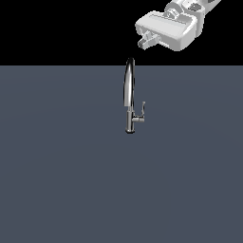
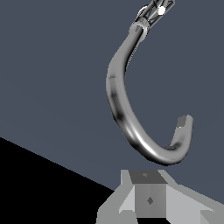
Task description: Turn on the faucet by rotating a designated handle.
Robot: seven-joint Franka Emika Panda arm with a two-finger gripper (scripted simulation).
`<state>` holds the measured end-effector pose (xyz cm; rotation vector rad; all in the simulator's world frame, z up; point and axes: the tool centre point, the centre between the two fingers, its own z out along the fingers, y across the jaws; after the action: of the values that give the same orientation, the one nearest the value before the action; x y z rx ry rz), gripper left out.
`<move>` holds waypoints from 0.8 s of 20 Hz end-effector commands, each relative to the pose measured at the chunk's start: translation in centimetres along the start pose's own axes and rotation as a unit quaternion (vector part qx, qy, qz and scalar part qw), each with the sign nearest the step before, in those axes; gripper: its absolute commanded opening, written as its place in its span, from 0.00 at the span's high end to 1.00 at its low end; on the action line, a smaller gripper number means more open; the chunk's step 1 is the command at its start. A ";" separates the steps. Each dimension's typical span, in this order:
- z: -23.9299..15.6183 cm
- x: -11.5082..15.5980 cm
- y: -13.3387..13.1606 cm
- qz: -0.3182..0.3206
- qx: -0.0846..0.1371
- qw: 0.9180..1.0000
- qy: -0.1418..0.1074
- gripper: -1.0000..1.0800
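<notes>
— Exterior view first: what do you make out from where you stand?

— A flat grey-blue floor (image 1: 61, 190) with black above it. The faucet (image 1: 129, 95) stands near the middle, a slim chrome thing with a tall narrow arched spout rising from a thin cylindrical base.

— And the handle?

— The handle (image 1: 140, 115) is a short stub sticking out low on the faucet toward the exterior view's right, with its tip turned up. It looks small from here.

— Where's the arm?

— Up in the corner, at the exterior view's upper right. The white gripper (image 1: 145, 42) hangs higher than the top of the spout and a little off to the exterior view's right of it, apart from it. It touches neither spout nor handle.

— Is the claw apart or together?

— In that view I see one dark stubby tip poking out of the white body, and no gap. In the wrist view the gripper (image 2: 148, 199) shows a single grey block, so the fingers seem pressed together with nothing between them.

— What else does the wrist camera give?

— The spout's shiny curve fills it, hooking round close to the grey block, with the base far off and small.
</notes>
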<state>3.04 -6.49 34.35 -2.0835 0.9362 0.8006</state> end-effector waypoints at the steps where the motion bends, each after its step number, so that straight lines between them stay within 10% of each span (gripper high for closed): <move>1: 0.1 1.9 -0.1 0.021 0.022 0.999 -0.021 1.00; 9: 1.2 8.5 0.0 0.095 0.098 0.987 -0.090 1.00; 16: 3.2 14.6 0.7 0.166 0.170 0.959 -0.155 1.00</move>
<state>9.23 -9.43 22.58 -1.5344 1.1511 1.0043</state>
